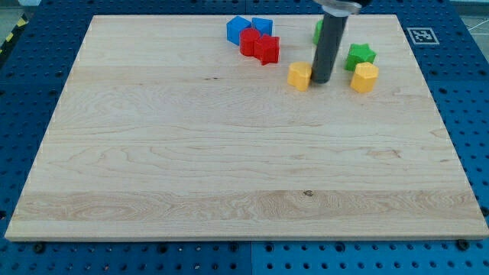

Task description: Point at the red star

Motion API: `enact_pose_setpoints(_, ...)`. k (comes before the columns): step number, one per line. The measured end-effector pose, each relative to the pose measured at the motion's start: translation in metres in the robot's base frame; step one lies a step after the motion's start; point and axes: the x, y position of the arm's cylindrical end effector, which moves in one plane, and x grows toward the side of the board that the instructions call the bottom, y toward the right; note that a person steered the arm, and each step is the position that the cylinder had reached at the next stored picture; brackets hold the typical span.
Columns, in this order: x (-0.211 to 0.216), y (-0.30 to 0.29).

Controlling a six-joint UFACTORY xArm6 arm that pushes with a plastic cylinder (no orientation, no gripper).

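Surface: pale wooden board [229, 168] with visible grain, lying on a blue perforated table [23, 92]. One black-and-white square marker [422, 35] sits on the table just off the board's top right corner. A strip of yellow-and-black tape [9, 38] shows at the view's top left edge.

Item 1: red star [267, 50], near the board's top edge, a little right of centre. It touches the red block [249, 41] on its upper left; that block's shape is hard to make out.

Item 2: two blue blocks. One blue block [237, 29] stands at the left of the cluster, against the red block. The other blue block [262, 25] stands behind the red pair, toward the view's top.

Item 3: yellow block [299, 76], rounded outline, below and to the right of the red star, apart from it.

Item 4: dark rod [329, 42], upright, entering from the view's top. My tip [322, 81] rests on the board just beside the yellow block's right side; whether they touch cannot be told. My tip is to the lower right of the red star, with the yellow block between them. No claw is fitted, so no open or closed state applies.

Item 5: green star [360, 56], right of the rod, apart from it.

Item 6: second yellow block [364, 77], faceted, just below the green star.

Item 7: green sliver [316, 30] of a further block, mostly hidden behind the rod; shape cannot be told.
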Motion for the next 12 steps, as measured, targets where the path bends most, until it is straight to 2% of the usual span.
enact_pose_setpoints(2, 0.005, -0.053)
enact_pose_setpoints(3, 0.008, -0.046)
enact_pose_setpoints(4, 0.007, 0.002)
enact_pose_setpoints(5, 0.005, 0.011)
enact_pose_setpoints(7, -0.024, 0.002)
enact_pose_setpoints(10, -0.042, -0.003)
enact_pose_setpoints(12, -0.039, -0.023)
